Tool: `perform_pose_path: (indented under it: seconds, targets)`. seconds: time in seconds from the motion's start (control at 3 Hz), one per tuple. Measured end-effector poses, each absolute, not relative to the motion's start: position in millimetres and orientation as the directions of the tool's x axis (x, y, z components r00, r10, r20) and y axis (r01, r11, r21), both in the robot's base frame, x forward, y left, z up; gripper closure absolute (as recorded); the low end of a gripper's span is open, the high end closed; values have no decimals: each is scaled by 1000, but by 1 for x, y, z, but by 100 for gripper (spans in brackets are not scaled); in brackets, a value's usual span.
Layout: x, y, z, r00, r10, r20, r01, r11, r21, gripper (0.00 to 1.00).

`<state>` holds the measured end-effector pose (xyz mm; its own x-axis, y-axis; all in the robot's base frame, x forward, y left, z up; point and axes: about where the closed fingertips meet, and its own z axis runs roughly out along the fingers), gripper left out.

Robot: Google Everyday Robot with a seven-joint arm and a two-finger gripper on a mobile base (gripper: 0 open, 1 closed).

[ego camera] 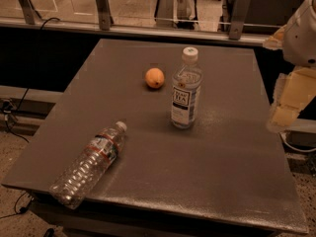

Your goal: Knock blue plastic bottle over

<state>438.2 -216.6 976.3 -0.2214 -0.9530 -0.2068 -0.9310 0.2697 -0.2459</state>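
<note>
The blue plastic bottle [186, 90] stands upright near the middle of the grey table [222, 167]. It is smooth and bluish-clear, with a white cap and a white-and-dark label reading "TEA". My gripper [285, 113] hangs at the right edge of the view, beyond the table's right edge and well to the right of the bottle. It points down and touches nothing. The white arm [301, 31] rises above it.
An orange fruit [154, 77] lies just behind and left of the upright bottle. A ribbed clear bottle with a red-and-white label [91, 162] lies on its side at the table's front left corner. A railing [148, 31] runs behind the table.
</note>
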Motion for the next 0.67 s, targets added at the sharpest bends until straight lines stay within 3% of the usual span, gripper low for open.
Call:
perform_pose_path:
  seconds: [0.33, 0.67]
  targets:
    - [439, -215, 976, -219, -951, -218, -930, 271, -247, 0]
    - [444, -196, 972, -197, -927, -320, -924, 285, -256, 0]
